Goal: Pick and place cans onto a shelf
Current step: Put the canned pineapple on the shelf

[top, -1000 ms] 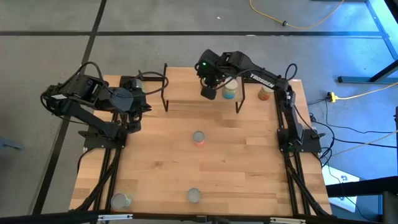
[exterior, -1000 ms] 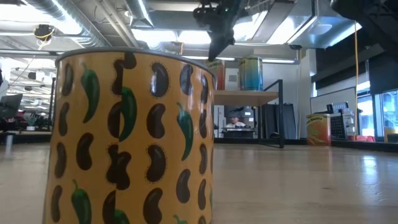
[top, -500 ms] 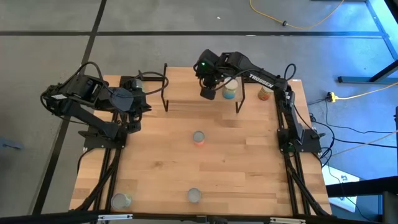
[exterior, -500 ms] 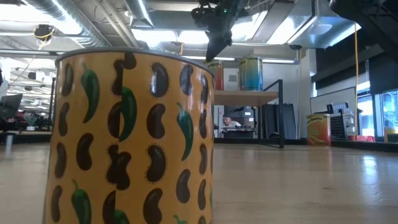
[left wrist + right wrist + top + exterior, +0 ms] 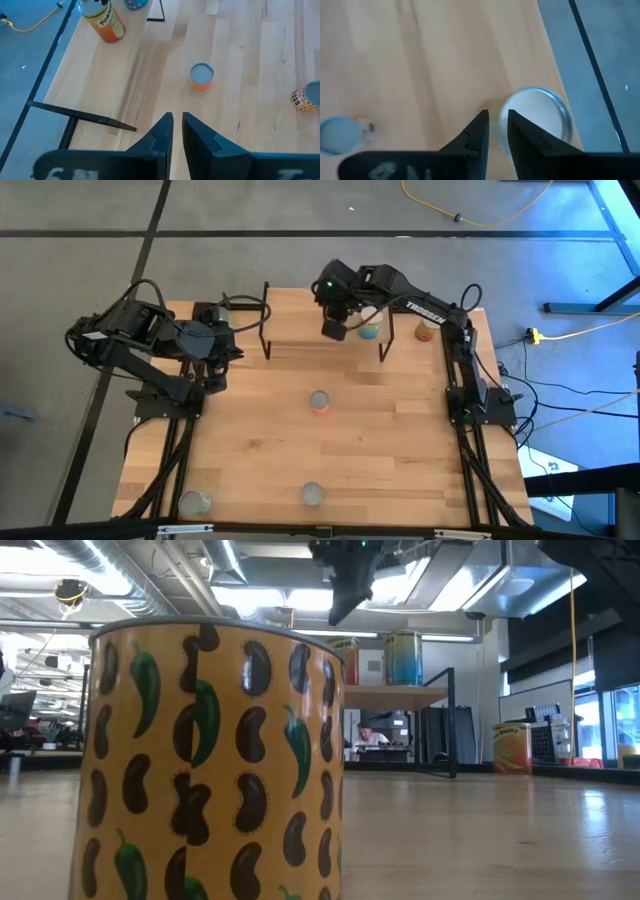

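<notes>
In the low view a yellow bean-patterned can (image 5: 215,765) fills the left and hides much of the shelf (image 5: 395,693). The left gripper (image 5: 177,131) waits at the table's nine o'clock edge, fingers nearly together (holding nothing). On the shelf, toward one o'clock, stand a partly hidden can (image 5: 535,116) and a teal can (image 5: 371,328); the right gripper (image 5: 336,330) hovers above them, fingers slightly apart, empty.

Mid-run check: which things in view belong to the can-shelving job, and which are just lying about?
Job:
shelf
teal can and neighbour can on it
centre can
bean-label can
corner can
orange can right of the shelf
right gripper above the shelf

Lying about:
yellow cable on the floor
person beyond the table
</notes>
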